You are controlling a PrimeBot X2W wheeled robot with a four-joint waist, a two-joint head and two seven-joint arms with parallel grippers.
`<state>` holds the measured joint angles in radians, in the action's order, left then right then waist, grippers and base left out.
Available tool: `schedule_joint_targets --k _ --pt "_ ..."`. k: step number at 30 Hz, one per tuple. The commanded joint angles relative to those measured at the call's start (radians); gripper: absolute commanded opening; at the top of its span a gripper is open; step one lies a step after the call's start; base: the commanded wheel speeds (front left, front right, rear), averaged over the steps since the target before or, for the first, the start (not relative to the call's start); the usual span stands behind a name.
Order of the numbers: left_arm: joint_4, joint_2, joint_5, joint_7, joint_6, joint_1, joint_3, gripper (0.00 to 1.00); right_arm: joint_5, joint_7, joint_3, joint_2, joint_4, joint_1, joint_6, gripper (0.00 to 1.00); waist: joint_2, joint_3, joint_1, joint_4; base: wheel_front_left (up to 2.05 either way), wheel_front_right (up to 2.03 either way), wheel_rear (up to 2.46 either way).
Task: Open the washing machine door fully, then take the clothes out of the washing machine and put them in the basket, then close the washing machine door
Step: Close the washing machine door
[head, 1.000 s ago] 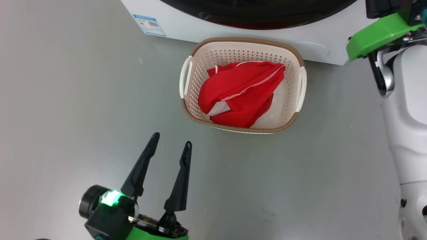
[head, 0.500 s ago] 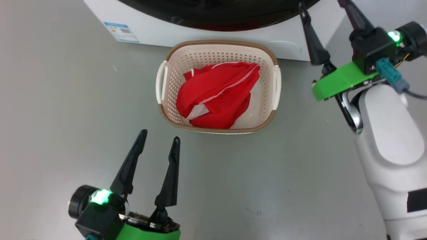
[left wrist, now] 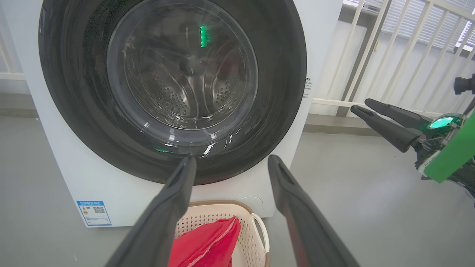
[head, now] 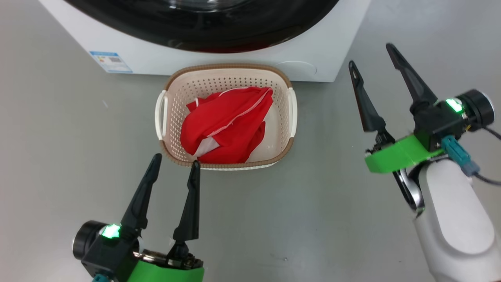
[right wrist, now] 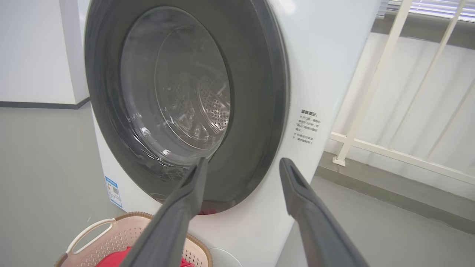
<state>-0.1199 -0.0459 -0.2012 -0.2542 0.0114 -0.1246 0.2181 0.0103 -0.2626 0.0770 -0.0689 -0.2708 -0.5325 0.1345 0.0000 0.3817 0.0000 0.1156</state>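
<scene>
Clothes [head: 225, 125] looked soft and light in the basket [head: 231, 66]; you could pinch any fold. Left end effector [head: 175, 160] and right end effector [head: 370, 54] stood wide, empty

The grey floor [head: 58, 137] (smooth, faintly glossy, a few small specks) carries the white washing machine [head: 321, 47] and, close in front of its base, the cream basket [head: 229, 67] standing upright.
</scene>
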Motion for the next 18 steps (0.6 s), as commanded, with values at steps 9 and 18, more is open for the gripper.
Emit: schedule_joint_targets --k 9,18 --pt "-0.001 -0.021 -0.026 0.003 0.008 0.029 -0.049 1.00 -0.050 0.001 -0.067 0.018 0.145 0.179 -0.004 1.00 0.0000 -0.069 0.0000 -0.059 0.00 0.00 0.00" --pt "-0.005 -0.036 -0.011 -0.001 0.028 0.063 -0.059 1.00 -0.092 0.001 -0.100 0.019 0.214 0.313 -0.004 1.00 0.0000 -0.131 0.0000 -0.087 0.00 0.00 0.00"
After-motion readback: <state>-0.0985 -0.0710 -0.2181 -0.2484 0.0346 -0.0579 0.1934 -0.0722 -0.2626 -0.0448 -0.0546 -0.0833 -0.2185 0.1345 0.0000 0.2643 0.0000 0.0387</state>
